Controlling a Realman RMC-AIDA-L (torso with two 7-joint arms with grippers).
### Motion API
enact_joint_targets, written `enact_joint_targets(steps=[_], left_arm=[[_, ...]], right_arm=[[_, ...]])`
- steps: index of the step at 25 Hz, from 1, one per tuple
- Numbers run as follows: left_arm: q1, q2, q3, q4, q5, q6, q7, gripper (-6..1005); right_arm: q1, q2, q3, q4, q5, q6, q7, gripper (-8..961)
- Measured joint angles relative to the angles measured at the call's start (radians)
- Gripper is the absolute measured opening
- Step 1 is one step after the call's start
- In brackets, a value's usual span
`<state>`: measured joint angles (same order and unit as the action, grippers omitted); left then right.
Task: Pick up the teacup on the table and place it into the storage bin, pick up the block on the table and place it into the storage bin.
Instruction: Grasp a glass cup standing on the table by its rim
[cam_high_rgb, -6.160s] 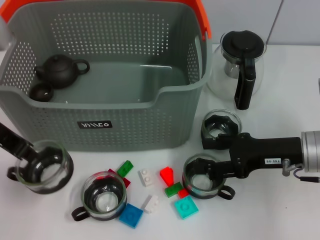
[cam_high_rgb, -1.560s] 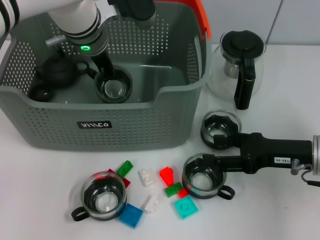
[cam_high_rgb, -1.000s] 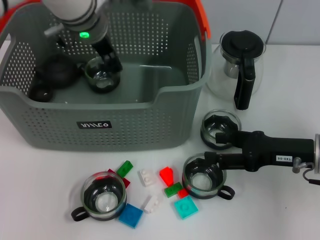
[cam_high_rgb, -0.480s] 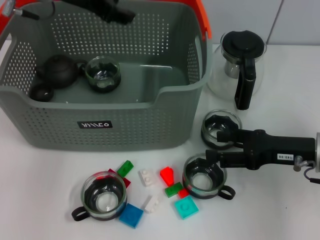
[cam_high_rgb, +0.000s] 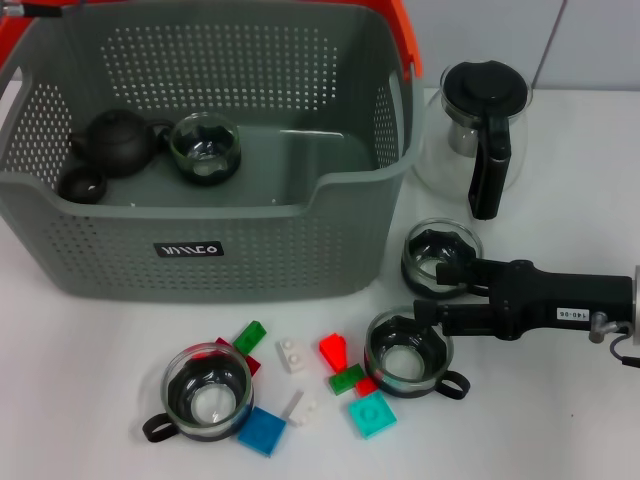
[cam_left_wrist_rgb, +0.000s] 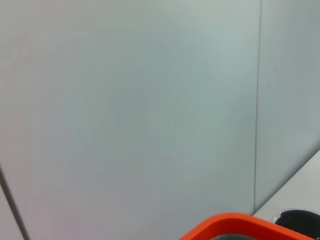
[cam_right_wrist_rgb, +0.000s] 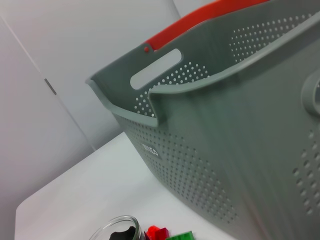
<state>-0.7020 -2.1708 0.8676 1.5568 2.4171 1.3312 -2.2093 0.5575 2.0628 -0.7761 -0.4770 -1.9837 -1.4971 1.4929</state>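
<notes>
One glass teacup (cam_high_rgb: 205, 148) sits inside the bin (cam_high_rgb: 215, 225). Three cups and the blocks (cam_high_rgb: 300, 378) remain on the table. Right gripper (cam_high_rgb: 432, 300) hovers between two cups at right, fingers apart, empty.

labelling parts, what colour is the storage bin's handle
Orange handle on the grey storage bin; clearest in the head view.

Head view: your lighting is bright and even, from overhead. Shadows on the white bench (cam_high_rgb: 90, 380) are soft and short. Small highlights on the glass pot (cam_high_rgb: 480, 130) and the storage bin (cam_high_rgb: 215, 150) floor. Right wrist view: the near bin wall reads soft. Left wrist view: flat, pale wall, nothing sharp.
</notes>
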Motion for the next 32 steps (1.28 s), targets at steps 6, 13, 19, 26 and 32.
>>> enact_joint_targets(steps=[6,13,19,26,32], left_arm=[[0.043,0.013,0.012,0.079,-0.072,0.11,-0.068,524],[0.026,0.078,-0.154,0.025,-0.194,0.406,-0.078,526],[0.033,0.183,-0.253,-0.081,-0.35,0.633,-0.072,530],[0.065,0.258,-0.221,-0.206,-0.376,0.741,-0.081,521],[0.115,0.279,-0.161,-0.218,-0.39,0.743,-0.082,522]], right_arm=[[0.003,-0.001,0.0,0.0,0.0,0.009,0.0,912],[0.008,-0.001,-0.003,0.0,0.0,0.009,0.001,912],[0.008,-0.001,-0.006,0.0,0.0,0.011,0.001,912],[0.009,-0.001,-0.008,0.0,0.0,0.012,0.001,912],[0.002,-0.001,-0.009,0.0,-0.001,0.009,0.001,911]])
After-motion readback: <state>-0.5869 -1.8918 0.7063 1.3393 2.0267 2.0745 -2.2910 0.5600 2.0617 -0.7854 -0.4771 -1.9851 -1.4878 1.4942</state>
